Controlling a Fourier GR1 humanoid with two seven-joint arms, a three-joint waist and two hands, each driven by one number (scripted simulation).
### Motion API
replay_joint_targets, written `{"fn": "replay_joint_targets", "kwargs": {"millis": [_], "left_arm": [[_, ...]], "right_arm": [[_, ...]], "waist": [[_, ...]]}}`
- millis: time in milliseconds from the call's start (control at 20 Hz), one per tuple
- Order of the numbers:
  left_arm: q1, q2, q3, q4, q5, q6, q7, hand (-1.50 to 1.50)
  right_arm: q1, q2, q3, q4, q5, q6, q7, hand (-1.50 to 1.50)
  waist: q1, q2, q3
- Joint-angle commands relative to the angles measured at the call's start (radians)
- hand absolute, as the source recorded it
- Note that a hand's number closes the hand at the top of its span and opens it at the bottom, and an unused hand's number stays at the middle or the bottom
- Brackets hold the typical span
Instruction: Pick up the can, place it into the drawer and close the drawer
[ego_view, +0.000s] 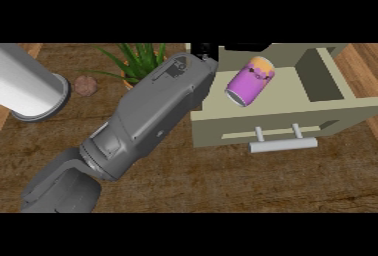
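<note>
Purple can (249, 81) lay inside open drawer (221, 131), left hand (204, 50) at its far-left corner, fingers hidden, spread or curled untellable.

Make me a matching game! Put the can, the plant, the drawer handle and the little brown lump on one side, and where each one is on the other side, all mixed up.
Things:
1. can
2. plant
3. drawer handle
4. brown lump

Places:
A. on the wooden counter, left of the plant
B. on the front of the drawer
C. lying inside the open drawer
D. left of the drawer, partly behind the grey forearm

Pairs: 1-C, 2-D, 3-B, 4-A
</note>
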Motion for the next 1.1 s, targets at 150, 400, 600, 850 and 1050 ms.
{"fn": "replay_joint_targets", "kwargs": {"millis": [150,400,600,850,1050], "left_arm": [[-0.016,0.0,-0.043,0.037,0.059,0.046,-0.02,-1.5],[0.041,0.0,-0.052,0.02,0.107,0.052,-0.107,-1.5],[-0.006,0.0,-0.052,0.047,0.13,0.044,-0.098,-1.5],[0.018,0.0,-0.044,0.028,0.156,0.044,-0.158,-1.5],[0.022,0.0,-0.06,-0.009,0.189,0.056,-0.187,-1.5]], "right_arm": [[-0.014,-0.013,0.002,-0.036,-0.012,-0.028,0.048,-1.5],[-0.007,0.013,0.01,-0.019,0.0,-0.003,0.014,-1.5],[-0.028,-0.003,0.002,-0.01,0.014,0.001,0.001,-1.5],[-0.06,-0.073,-0.058,-0.059,0.183,0.08,-0.149,-1.5],[-0.097,-0.063,0.006,-0.11,0.26,0.099,-0.192,-1.5]], "waist": [[-0.011,0.003,0.0],[-0.016,0.004,0.0],[-0.005,0.004,0.0],[-0.006,0.008,0.0],[-0.002,0.006,0.0]]}}
